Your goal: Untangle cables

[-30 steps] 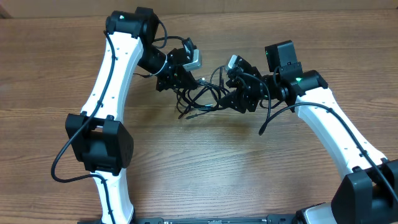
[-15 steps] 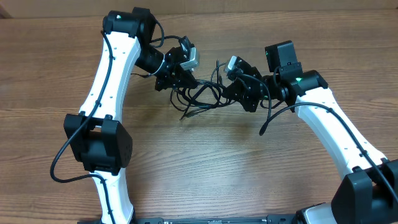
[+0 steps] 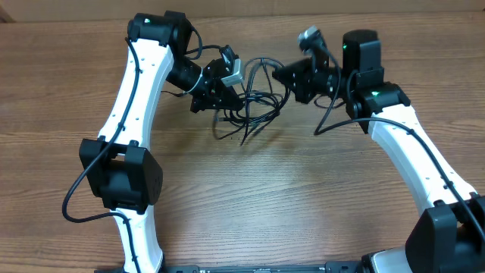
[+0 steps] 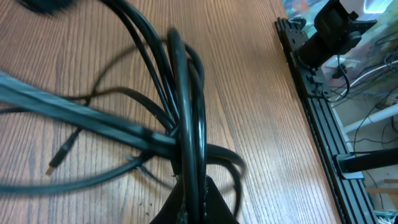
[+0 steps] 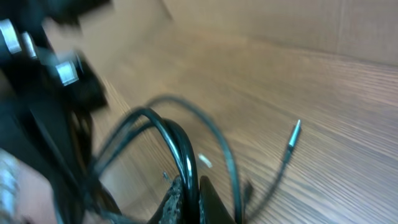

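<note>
The left gripper (image 3: 218,97) and right gripper (image 3: 282,76) each clench strands of the black cables (image 3: 254,106), at the tangle's nine and two o'clock, above a wooden table (image 3: 303,189).

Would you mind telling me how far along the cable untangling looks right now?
Done: nothing freed yet; the thin black plug-ended cables form one looped tangle over the wooden table. In hand: the left jaws and the right jaws are each shut on strands at opposite sides of it. Left: drawing every strand clear and laying each out separately.
</note>
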Robot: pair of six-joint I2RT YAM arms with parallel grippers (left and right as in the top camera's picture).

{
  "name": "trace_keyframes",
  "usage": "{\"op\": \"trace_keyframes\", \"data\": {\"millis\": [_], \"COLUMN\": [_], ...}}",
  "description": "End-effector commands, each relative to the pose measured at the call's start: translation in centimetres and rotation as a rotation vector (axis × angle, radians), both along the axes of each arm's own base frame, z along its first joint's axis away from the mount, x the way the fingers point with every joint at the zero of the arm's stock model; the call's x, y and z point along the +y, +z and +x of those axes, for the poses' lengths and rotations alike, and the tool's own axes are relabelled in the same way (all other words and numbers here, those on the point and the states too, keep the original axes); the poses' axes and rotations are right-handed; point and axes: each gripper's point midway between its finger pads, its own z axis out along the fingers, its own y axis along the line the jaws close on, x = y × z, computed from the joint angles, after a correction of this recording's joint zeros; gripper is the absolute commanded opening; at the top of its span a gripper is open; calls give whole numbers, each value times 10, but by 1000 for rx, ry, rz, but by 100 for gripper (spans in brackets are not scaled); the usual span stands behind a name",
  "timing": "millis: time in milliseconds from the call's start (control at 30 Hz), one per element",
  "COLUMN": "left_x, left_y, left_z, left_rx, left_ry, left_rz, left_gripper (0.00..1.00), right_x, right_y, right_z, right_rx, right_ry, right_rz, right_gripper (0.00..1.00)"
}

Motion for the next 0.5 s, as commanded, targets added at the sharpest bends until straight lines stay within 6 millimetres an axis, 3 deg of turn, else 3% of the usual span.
{"op": "trace_keyframes", "data": {"millis": [0, 167, 467], "left_x": [-9, -8, 4], "left_y": [4, 3, -9], "left_z": [-5, -5, -4], "left_rx": [12, 18, 35], "left_ry": [-16, -11, 12], "left_rz": [-36, -24, 78], "left_gripper": [4, 4, 4], "right_x": [-1, -11, -46], "right_y": [42, 54, 45], "right_z": [2, 13, 34], "right_rx": [149, 266, 435], "right_ry": [-82, -172, -391], "right_rz": [204, 326, 425], "right_gripper": [4, 4, 4]}}
